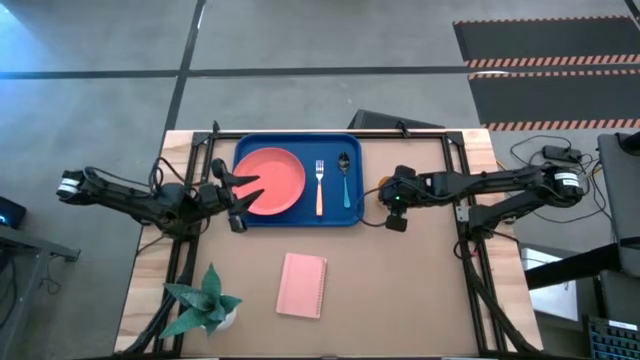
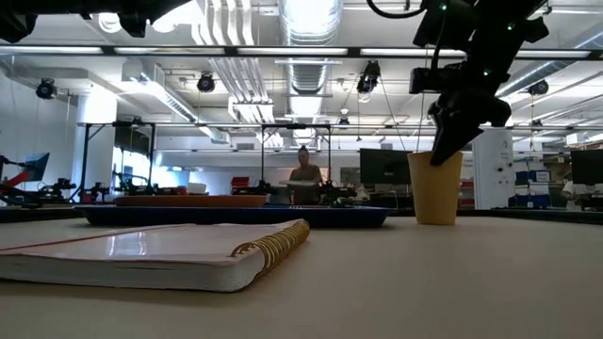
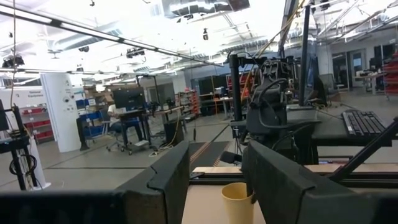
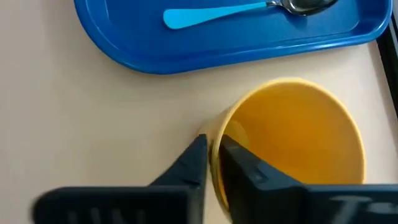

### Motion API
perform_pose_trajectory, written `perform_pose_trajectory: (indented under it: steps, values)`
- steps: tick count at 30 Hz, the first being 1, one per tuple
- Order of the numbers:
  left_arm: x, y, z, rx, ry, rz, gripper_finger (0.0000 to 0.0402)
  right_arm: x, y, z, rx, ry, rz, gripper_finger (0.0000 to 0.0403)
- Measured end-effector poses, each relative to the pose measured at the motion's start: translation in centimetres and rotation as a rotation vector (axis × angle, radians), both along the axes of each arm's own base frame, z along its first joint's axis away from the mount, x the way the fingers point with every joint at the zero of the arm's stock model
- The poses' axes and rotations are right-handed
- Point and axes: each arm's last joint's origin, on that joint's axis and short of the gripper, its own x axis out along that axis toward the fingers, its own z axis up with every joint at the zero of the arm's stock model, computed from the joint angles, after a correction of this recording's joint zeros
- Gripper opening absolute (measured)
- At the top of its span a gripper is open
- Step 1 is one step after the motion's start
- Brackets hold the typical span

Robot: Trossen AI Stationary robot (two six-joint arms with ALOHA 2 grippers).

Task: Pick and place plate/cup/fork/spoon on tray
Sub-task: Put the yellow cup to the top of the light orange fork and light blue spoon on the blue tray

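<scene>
At the cup's rim, just off the tray's right edge: the right jaws are pinched on the wall of the cup, one finger outside, the other inside the mouth. Cup stands upright on the bench, beside the tray but not on it. It seems to still touch the bench in the low view, though the base contact is hard to judge there.

Left jaws are apart, holding nothing, hovering over the tray's left end at the edge of the plate.

Already on the tray: plate at the left, fork in the middle, spoon at the right. Cup is the last item out.

Risks, as judged:
- Grip is a thin one-wall pinch near the rim. A light cup could swing or slip out when lifted.
- If carried low, the cup's base could catch the tray's raised rim and tip.
- Free tray space nearest the cup is by the spoon; setting down there could knock the spoon or land on its handle.

Surface: flat tan board, matte, framed by dark rails. A pink spiral notebook and a small green plant sit toward the near side, well apart from the work.

Room: open workshop, grey floor with hazard striping, ceiling ducts, monitors, a person at a desk far behind.
</scene>
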Motion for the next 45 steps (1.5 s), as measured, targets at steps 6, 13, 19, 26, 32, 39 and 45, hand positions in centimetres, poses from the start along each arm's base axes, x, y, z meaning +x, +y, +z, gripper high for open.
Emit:
perform_pose_trajectory:
  steps: [6, 13, 19, 26, 32, 39, 45]
  values:
    - [0.0, 0.0, 0.0, 0.000, 0.000, 0.000, 0.0143, -0.1, 0.0, 1.4, -0.004, -0.024, 0.006, 0.0009]
    - [0.0, 0.0, 0.0, 0.000, 0.000, 0.000, 0.0143, 1.3, -0.5, 5.7, -0.035, -0.093, 0.025, 0.0009]
    - [0.0, 0.0, 0.0, 0.000, 0.000, 0.000, 0.0143, 3.1, -2.1, 9.6, -0.044, -0.113, 0.014, 0.0009]
    - [0.0, 0.0, 0.0, -0.015, -0.005, -0.005, 0.0143, 5.8, -4.3, 13.2, 0.019, -0.113, 0.019, 0.0009]
    - [0.0, 0.0, 0.0, -0.017, -0.005, -0.005, 0.0143, 8.4, -6.3, 14.8, -0.019, -0.136, 0.045, 0.0009]
    - [0.0, 0.0, -0.1, -0.019, 0.003, -0.006, 0.0143, 10.3, -7.9, 15.0, -0.022, -0.135, 0.056, 0.0009]
    - [0.0, 0.0, -0.1, -0.020, 0.002, -0.006, 0.0143, 11.6, -9.6, 13.7, -0.050, -0.126, 0.080, 0.0008]
